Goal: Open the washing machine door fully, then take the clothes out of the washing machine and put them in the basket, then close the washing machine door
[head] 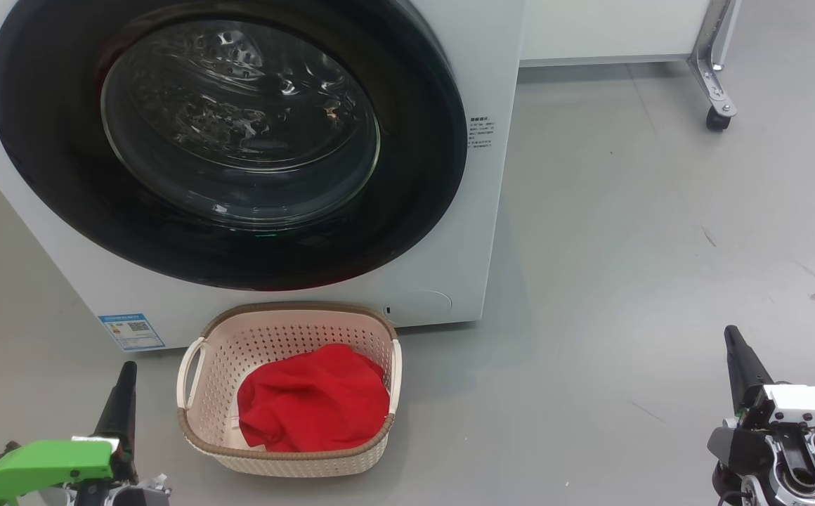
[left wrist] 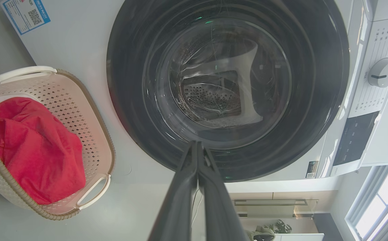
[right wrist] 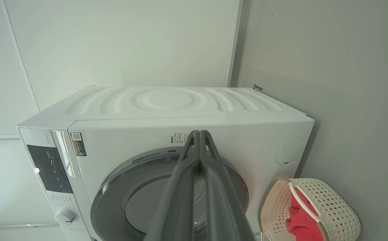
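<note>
The white washing machine (head: 478,232) stands ahead with its round black-rimmed door (head: 414,176) shut flat against the front; through the glass I see bare steel drum. On the floor in front sits the cream basket (head: 288,330) with red clothes (head: 313,400) lying in it. My left gripper (head: 126,372) is at the lower left, shut and holding nothing, left of the basket. At the lower right, my right gripper (head: 733,336) is shut too, well away from the machine. The left wrist view looks along the shut gripper (left wrist: 197,144) at the door (left wrist: 317,63); the right wrist view has the shut gripper (right wrist: 199,133).
Grey floor (head: 632,281) spreads to the right of the machine. A white cabinet or cart on a chrome leg with a caster (head: 718,116) stands at the back right. A blue label (head: 131,332) is low on the washer's front.
</note>
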You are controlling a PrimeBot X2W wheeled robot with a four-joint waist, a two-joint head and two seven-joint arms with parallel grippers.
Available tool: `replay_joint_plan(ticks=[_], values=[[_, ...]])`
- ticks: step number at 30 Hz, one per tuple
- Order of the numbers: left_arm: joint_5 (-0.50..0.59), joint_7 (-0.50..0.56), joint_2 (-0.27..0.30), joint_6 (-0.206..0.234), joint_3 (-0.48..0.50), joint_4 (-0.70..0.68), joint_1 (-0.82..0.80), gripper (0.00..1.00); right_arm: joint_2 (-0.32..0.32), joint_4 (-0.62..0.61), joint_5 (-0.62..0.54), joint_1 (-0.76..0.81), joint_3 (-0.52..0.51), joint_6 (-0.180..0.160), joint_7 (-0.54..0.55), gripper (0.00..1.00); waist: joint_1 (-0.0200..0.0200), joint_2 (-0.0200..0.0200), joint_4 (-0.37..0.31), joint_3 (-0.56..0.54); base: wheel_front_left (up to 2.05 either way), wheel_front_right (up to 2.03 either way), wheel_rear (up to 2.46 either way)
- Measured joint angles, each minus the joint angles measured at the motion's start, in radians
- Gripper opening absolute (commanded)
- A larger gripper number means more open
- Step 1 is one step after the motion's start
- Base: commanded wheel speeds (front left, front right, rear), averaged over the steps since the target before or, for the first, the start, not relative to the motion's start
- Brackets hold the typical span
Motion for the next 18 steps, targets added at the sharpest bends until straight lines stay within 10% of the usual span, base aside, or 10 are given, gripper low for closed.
replay_joint_plan(ticks=[18], values=[[0.001, 0.000, -0.001, 0.000, 0.002, 0.000, 0.000, 0.00, 0.001, 0.000, 0.000, 0.000, -0.001, 0.000, 0.000, 0.00, 0.0000, 0.0000, 0.000, 0.000, 0.00, 0.00, 0.00]])
